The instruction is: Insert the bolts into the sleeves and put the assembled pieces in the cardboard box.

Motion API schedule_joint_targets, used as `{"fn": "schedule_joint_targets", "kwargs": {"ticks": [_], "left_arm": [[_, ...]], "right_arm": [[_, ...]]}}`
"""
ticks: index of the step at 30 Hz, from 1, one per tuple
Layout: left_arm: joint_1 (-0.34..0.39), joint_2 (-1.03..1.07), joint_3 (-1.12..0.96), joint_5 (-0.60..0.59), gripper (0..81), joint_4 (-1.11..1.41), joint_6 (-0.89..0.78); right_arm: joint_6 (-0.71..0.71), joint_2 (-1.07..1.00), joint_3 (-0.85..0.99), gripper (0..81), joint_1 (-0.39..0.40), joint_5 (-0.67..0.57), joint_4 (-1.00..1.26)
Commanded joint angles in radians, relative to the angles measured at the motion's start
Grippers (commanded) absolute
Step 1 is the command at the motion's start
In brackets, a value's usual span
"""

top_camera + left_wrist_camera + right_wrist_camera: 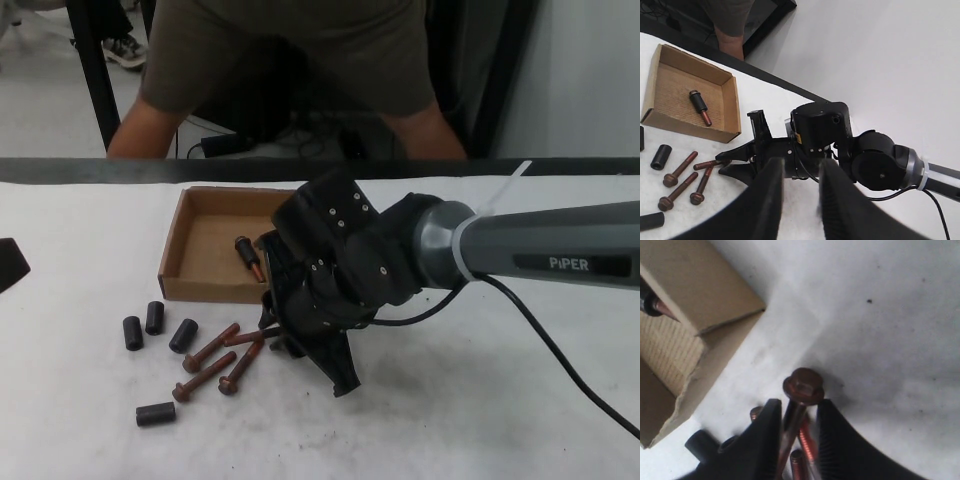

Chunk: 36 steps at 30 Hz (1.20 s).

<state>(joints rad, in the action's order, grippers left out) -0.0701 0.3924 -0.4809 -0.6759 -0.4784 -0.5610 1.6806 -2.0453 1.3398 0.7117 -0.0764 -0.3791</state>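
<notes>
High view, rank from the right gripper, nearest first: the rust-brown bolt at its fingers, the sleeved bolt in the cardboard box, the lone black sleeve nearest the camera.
1. Rust-brown bolt, at the right gripper.
2. Sleeved bolt, behind it, in the cardboard box.
3. Lone black sleeve, front left.

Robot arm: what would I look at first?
The big black right gripper hangs low beside the cardboard box, its open fingers either side of a brown bolt. One assembled piece lies in the box, and loose sleeves and loose bolts sit on the white bench.
</notes>
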Motion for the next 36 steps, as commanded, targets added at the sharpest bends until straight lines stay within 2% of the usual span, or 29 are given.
{"fn": "schedule_joint_targets", "kwargs": {"ticks": [1, 36], "left_arm": [[0.004, -0.006, 0.000, -0.002, 24.6, 0.012, 0.000], [0.004, -0.006, 0.000, 0.001, 24.6, 0.012, 0.010]], "right_arm": [[0.004, 0.003, 0.008, 24.2, 0.005, -0.008, 0.010], [0.049, -0.096, 0.053, 24.2, 0.003, -0.014, 0.044]]}}
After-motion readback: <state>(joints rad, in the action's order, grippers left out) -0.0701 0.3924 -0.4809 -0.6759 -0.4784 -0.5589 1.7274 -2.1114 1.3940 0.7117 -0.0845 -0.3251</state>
